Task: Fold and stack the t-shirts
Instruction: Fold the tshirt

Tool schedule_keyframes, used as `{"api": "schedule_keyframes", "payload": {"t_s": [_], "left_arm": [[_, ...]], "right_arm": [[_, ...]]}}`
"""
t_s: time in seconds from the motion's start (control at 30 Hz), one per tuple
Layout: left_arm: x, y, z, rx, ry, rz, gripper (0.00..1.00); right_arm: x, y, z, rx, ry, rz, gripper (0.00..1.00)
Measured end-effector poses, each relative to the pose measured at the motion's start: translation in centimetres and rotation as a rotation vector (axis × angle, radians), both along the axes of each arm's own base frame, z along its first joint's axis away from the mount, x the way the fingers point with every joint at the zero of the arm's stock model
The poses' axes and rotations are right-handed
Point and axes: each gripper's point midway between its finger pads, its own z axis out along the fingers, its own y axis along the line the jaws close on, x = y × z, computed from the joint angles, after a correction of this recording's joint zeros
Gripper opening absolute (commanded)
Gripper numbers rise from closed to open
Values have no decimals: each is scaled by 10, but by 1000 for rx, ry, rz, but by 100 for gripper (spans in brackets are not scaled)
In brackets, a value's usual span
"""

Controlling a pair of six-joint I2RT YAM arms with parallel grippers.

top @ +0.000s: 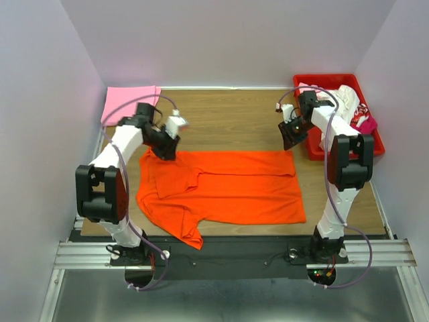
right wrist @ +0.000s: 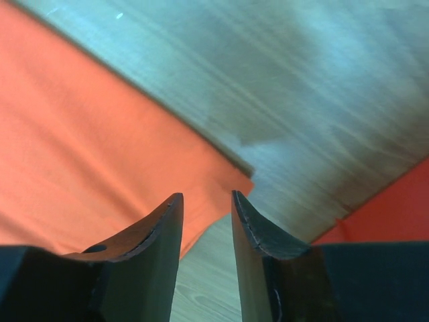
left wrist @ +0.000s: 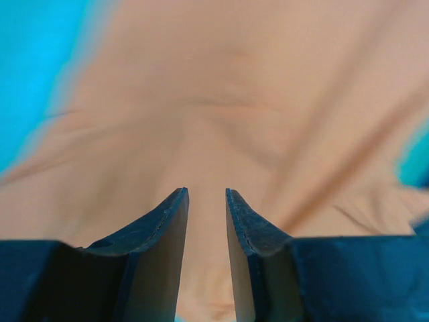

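The orange shirt (top: pixel 228 191) lies spread mid-desk (top: pixel 228 121), its left side bunched. Over its far-left shoulder hovers the left tool (left wrist: pixel 206 192), jaws slightly parted, gripping nothing. The right tool (right wrist: pixel 206 194) hangs above the far-right corner, part-open and empty too, likely lining up a matched pinch. The pink shirt (top: pixel 127 102) sits far left.

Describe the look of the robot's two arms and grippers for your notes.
Both the left arm and right arm have white links with chunky black joint housings and a looping greyish-purple cable. The left gripper and right gripper have dark, tapering, curved fingers.
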Motion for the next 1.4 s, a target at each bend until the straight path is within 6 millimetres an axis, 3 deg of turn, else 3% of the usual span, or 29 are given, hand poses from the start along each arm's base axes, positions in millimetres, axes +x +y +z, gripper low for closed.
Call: {"api": "schedule_keyframes", "payload": {"t_s": [0.03,0.13,0.2,0.27,0.37,0.57,0.77,1.4], "left_arm": [[27,16,13,-10,-63,90,41],[79,61,35,-7,-181,298,40],[98,82,38,-1,-209,404,40],[104,95,31,5,-188,469,40],[103,106,11,17,-136,538,38],[77,112,-28,53,-14,602,39],[72,114,-53,77,59,626,40],[63,116,-72,97,124,654,39]], "right_arm": [[4,-2,1,-10,-9,-14,41],[13,-6,1,-32,-32,-43,41],[19,-8,1,-43,-43,-54,41],[22,-9,-1,-49,-50,-60,41],[23,-11,-5,-59,-45,-63,41],[23,-11,-10,-60,-35,-63,42],[23,-10,-11,-60,-37,-61,42],[24,-10,-11,-60,-40,-61,42]]}}
